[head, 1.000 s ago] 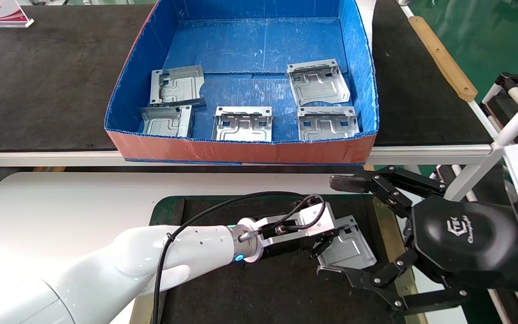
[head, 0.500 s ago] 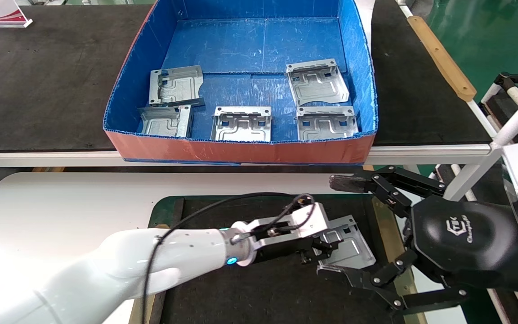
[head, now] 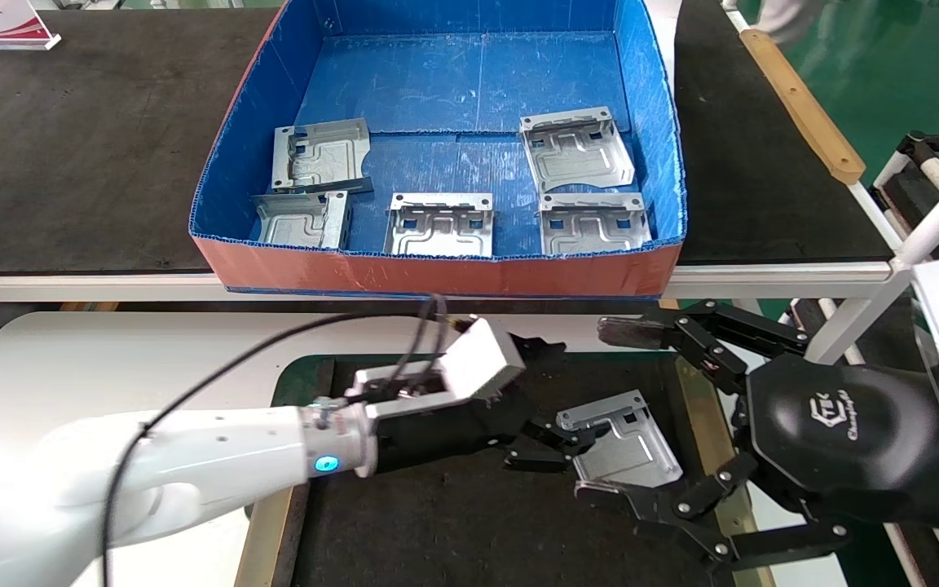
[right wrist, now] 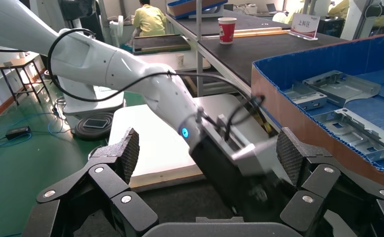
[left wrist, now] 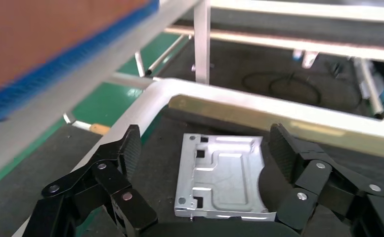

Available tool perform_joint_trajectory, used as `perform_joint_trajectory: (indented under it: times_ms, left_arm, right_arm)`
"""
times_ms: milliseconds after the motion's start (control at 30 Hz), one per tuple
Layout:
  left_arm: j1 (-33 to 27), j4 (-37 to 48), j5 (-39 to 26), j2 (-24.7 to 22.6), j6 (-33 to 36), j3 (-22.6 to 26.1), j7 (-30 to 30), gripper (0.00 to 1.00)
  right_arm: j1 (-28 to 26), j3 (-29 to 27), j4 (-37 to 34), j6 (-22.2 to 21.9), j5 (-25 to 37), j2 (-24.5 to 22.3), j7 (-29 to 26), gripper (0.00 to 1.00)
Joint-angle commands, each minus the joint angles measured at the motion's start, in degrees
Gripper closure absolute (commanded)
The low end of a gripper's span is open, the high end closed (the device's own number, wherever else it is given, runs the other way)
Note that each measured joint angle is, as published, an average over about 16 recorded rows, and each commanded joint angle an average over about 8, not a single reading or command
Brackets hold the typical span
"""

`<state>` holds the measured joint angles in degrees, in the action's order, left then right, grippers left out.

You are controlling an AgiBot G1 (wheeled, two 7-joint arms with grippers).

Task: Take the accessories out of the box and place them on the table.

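Lying flat near the surface's (head: 152, 359) right edge, the plate (head: 620, 440) sat between the left gripper's (head: 547, 444) open jaws; right gripper (head: 624, 408) idled open beside it.

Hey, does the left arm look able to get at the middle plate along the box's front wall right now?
Probably yes. The left gripper is open, holding nothing, beside the plate on the mat. The middle plate lies uncovered in the open-topped box; only the low front wall intervenes.

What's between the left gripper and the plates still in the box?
The box's orange front wall and the gap between table and bench. The left gripper is open at the plate on the mat; five plates lie inside, uncovered from above.
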<state>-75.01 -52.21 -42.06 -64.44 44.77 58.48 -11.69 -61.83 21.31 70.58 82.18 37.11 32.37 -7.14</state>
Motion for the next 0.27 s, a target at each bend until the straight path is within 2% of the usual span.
perform_joint_trajectory:
  times_ms: [33,267]
  left_arm:
    - [0.66,-1.05,0.01,1.44,2.0,-2.08,1.1,0.0]
    - [2.49,-3.95,0.04,5.44,7.57,-7.85,4.15,0.0]
  right_arm:
    - [0.0,0.0,0.0,0.0,0.0,0.0,0.0,0.0]
    - [0.0,0.0,0.0,0.0,0.0,0.0,0.0,0.0]
